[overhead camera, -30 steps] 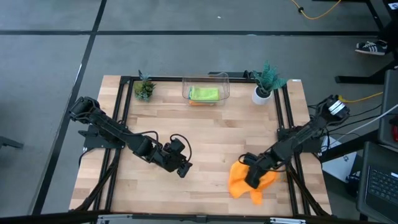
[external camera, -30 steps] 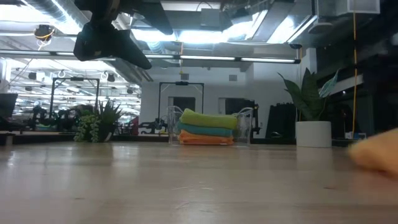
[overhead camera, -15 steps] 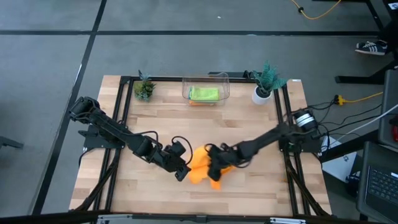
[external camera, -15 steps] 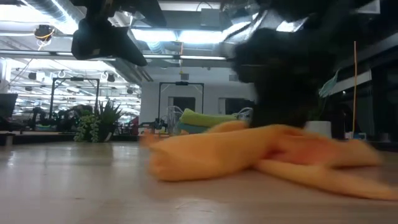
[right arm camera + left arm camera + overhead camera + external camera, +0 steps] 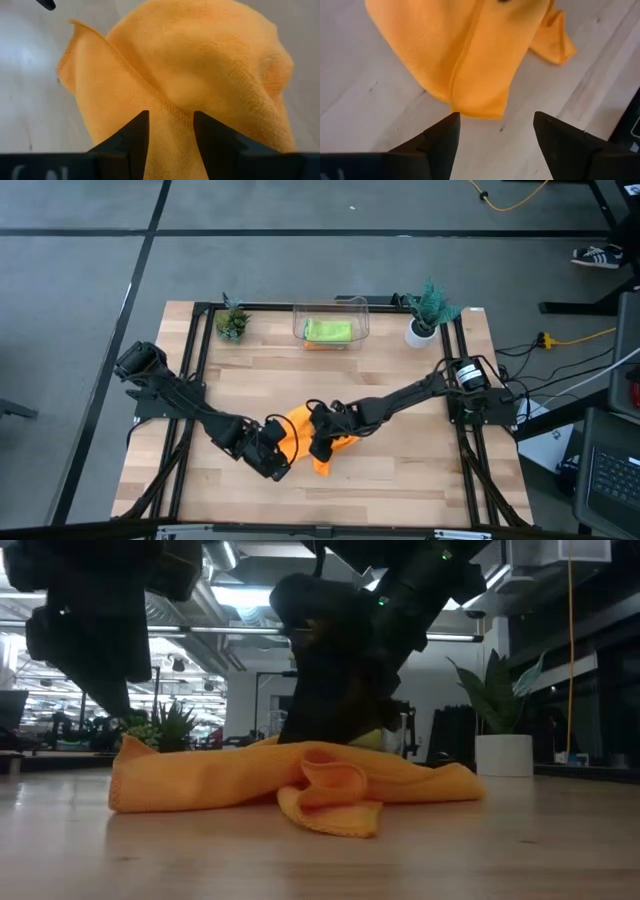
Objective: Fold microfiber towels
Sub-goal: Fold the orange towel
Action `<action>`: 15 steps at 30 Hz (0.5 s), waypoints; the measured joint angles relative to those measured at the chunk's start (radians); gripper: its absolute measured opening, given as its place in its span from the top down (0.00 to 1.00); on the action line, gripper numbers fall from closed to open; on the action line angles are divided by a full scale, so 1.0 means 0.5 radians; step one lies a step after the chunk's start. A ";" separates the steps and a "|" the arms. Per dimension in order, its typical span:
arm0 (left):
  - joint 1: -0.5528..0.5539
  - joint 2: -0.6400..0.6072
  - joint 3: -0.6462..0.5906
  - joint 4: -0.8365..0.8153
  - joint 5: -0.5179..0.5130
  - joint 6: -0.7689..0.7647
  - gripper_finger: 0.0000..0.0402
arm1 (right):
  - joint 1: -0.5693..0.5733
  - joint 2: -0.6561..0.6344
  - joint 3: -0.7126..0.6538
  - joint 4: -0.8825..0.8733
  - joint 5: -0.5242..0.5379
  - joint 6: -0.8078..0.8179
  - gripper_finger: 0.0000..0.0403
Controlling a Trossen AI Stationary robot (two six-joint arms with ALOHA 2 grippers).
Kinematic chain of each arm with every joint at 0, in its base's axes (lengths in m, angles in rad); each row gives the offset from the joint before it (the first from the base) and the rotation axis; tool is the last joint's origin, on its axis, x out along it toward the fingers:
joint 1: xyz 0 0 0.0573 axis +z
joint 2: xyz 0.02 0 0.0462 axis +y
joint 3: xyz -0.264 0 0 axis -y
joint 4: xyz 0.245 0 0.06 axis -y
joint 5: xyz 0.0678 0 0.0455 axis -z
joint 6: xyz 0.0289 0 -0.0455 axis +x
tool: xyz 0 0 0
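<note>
An orange microfiber towel (image 5: 305, 435) lies bunched on the wooden table, near its middle and toward the near edge. My right gripper (image 5: 322, 444) reaches in from the table's right and is shut on it. My left gripper (image 5: 276, 462) hangs open just left of the towel. In the left wrist view a towel corner (image 5: 480, 106) lies ahead of the gap between the left fingers, which do not touch it. A lime green towel (image 5: 328, 331) tops a folded stack in the clear bin (image 5: 330, 308) at the far edge. My right gripper pinches a raised fold of the orange towel between its two fingers (image 5: 132, 137), where a hemmed edge (image 5: 169, 106) runs into the gap. The fingers slant down from the table's right. The towel is slack, with its spread parts (image 5: 200, 780) resting on the table.
Two small potted plants (image 5: 232, 323) (image 5: 428, 310) flank the bin at the far edge. Black frame rails (image 5: 195, 360) run along the table's left and right sides. Bare wood (image 5: 400, 470) lies to the towel's right and behind it.
My right gripper has swept from the table's near right corner toward the middle, dragging the orange towel along the table with it. The towel now lies bunched beside my left gripper. My left gripper has dipped down and tipped toward the towel, staying open.
</note>
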 joint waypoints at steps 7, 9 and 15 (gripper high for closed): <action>0.011 0.024 -0.003 -0.044 -0.015 -0.017 0.38 | 0.006 0.000 -0.028 -0.041 -0.006 0.057 0.61; 0.021 0.042 -0.011 -0.042 -0.017 0.005 0.38 | 0.006 -0.001 -0.029 -0.040 -0.006 0.063 0.61; 0.072 0.106 -0.041 -0.005 -0.006 0.046 0.38 | 0.006 -0.001 -0.031 -0.039 -0.007 0.062 0.61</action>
